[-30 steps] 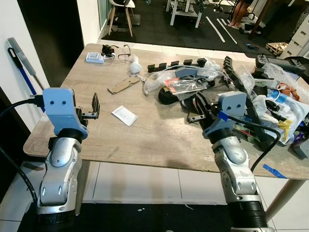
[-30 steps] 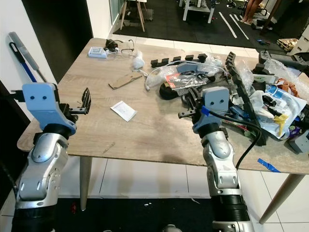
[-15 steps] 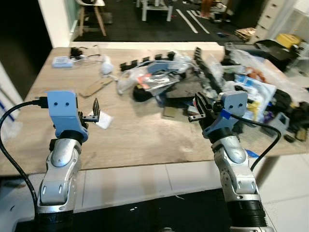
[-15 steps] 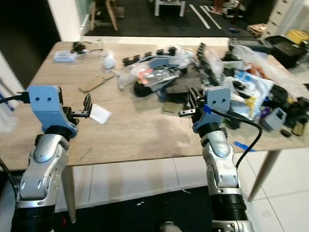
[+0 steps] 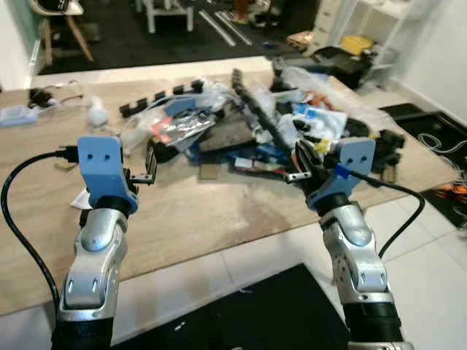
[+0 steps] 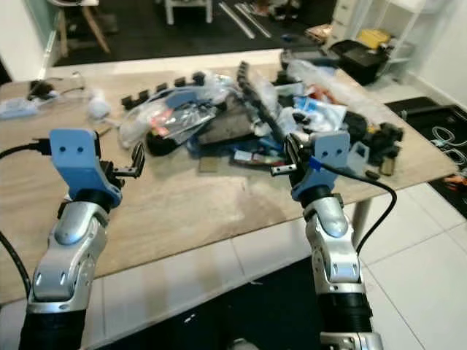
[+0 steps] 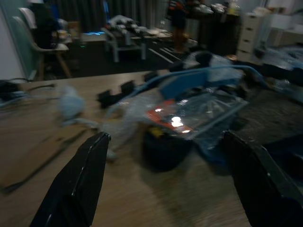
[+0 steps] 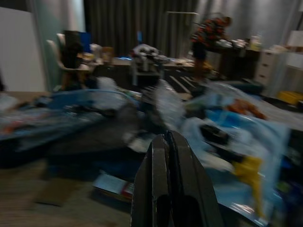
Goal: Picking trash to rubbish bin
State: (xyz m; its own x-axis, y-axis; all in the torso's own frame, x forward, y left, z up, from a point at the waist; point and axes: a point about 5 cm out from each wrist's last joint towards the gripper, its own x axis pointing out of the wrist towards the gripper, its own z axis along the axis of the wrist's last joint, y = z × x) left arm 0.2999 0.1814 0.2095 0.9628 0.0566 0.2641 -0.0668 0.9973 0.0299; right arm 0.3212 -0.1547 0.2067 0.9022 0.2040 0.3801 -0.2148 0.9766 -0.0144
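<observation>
Two grippers hang over the near edge of a wooden table (image 5: 219, 219), both empty. The left gripper (image 5: 149, 166) has its fingers (image 7: 80, 182) spread wide, aimed at a clear plastic bag (image 7: 199, 111) with a red and white card inside. The right gripper (image 5: 300, 159) has its fingers (image 8: 170, 189) pressed together, nothing between them, pointing at the blurred heap of trash (image 5: 255, 120) that covers the middle and right of the table: plastic bags, a blue and white packet (image 5: 315, 117), black segmented strips (image 5: 157, 98) and a small brown card square (image 5: 209, 171). A white paper slip (image 5: 79, 198) lies beside the left arm. Glasses (image 5: 62, 89) and a white box (image 5: 16, 115) sit at the far left corner. A white chair (image 5: 62, 18) stands on the dark floor beyond.
</observation>
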